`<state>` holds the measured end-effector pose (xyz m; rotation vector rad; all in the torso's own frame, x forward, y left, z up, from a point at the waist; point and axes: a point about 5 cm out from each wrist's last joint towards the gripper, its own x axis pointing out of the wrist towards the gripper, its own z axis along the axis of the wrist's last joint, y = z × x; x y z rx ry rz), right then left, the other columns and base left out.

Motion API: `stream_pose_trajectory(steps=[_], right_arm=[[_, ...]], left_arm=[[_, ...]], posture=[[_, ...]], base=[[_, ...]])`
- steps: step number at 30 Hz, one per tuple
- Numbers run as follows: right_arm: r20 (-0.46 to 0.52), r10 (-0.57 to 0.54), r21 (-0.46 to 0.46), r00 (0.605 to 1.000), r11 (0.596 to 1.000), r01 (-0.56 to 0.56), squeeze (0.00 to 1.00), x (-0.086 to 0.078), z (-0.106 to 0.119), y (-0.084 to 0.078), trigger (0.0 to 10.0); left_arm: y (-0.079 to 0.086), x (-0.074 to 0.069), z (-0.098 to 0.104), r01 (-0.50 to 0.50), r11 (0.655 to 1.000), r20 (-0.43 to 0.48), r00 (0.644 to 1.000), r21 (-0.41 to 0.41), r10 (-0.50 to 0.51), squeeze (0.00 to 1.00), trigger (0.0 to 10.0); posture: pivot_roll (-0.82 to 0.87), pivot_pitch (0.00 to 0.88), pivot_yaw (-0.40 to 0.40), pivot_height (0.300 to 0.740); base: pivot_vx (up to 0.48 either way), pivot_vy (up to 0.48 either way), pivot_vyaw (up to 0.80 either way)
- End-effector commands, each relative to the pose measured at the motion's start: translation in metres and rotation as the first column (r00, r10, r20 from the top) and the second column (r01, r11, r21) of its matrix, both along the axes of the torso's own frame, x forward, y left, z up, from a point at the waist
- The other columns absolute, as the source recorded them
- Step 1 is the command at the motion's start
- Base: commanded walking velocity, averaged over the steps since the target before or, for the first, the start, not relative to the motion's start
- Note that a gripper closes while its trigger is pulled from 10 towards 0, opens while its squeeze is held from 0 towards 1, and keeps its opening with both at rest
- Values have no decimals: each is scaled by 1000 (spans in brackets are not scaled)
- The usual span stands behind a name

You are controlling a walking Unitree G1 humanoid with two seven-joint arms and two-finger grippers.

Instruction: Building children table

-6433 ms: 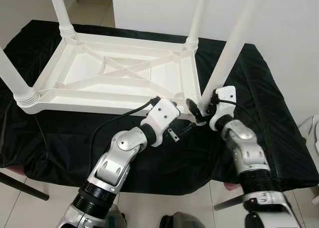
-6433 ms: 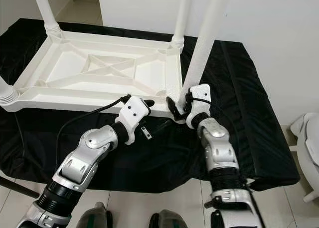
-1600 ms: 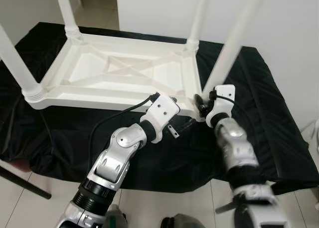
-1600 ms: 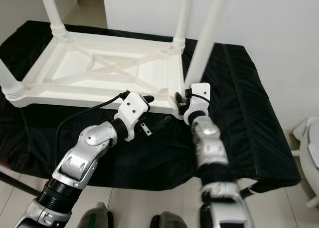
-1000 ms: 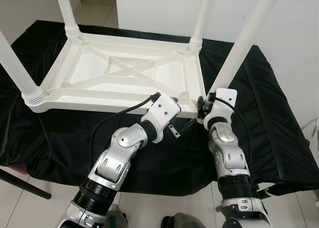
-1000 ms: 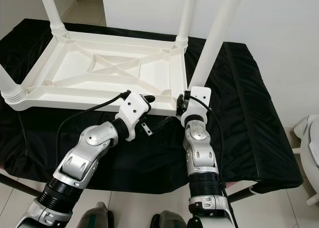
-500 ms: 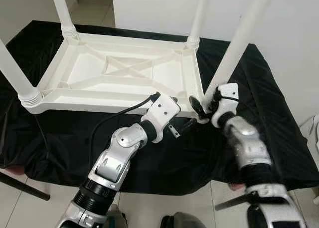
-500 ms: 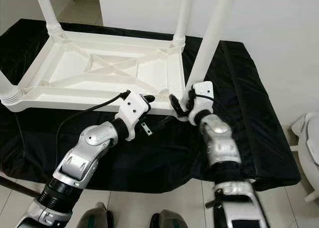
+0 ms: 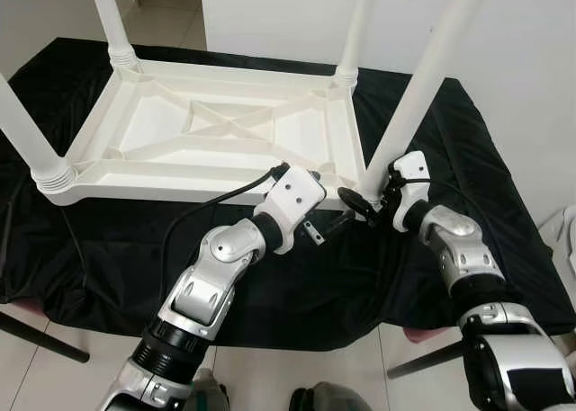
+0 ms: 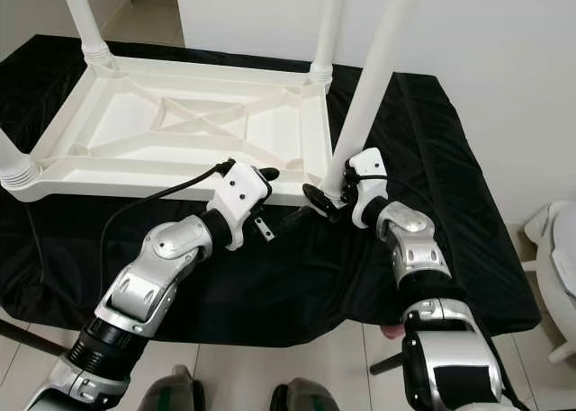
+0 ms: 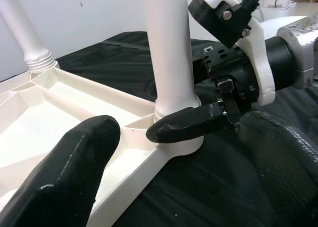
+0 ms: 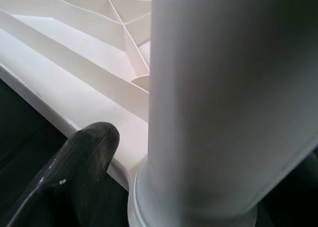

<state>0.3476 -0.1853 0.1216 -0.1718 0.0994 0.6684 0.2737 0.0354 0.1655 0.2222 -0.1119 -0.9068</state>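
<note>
The upright leg (image 9: 416,96) is clasped at its base by the right hand (image 9: 370,201); the left hand (image 9: 331,224), open, is held just beside.

three of the four white table legs (image 9: 423,87) run off the top edge. the right gripper's (image 9: 367,201) far finger is hidden behind the near leg.

Smooth white plastic table (image 9: 216,137) lies on a matt black cloth (image 9: 468,186); fingers (image 11: 69,172) look glossy rubber.
</note>
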Motion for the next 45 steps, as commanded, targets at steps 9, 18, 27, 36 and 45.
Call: stream_pose_trajectory(steps=[9,18,27,36,45], right_arm=[[28,38,-9,999,999,-38,0,6,7,1,6510],[30,75,-20,997,997,-74,0,4,1,-1,0],[22,-16,-14,1000,1000,17,0,3,-5,-5,10000],[34,-300,-3,953,954,300,0,4,-10,6,10000],[32,-701,68,712,712,699,0,-12,-11,15,10000]], left_arm=[[-1,0,-2,-6,1000,-8,1000,-2,6,0,10000],[-1,-2,-3,-2,1000,-13,1000,-6,2,0,10000],[-1,-2,-3,-5,1000,-15,1000,-8,5,0,10000],[0,-5,-4,-16,1000,-24,1000,-13,15,0,10000],[-2,-3,-3,-2,1000,-26,1000,-15,2,0,10000]], posture=[[-6,0,-58,740],[-10,0,-56,740],[-7,0,-63,740],[-14,5,-61,740],[-27,8,-56,740]], base=[[0,0,0],[0,0,0],[0,0,0],[0,0,0],[0,0,0]])
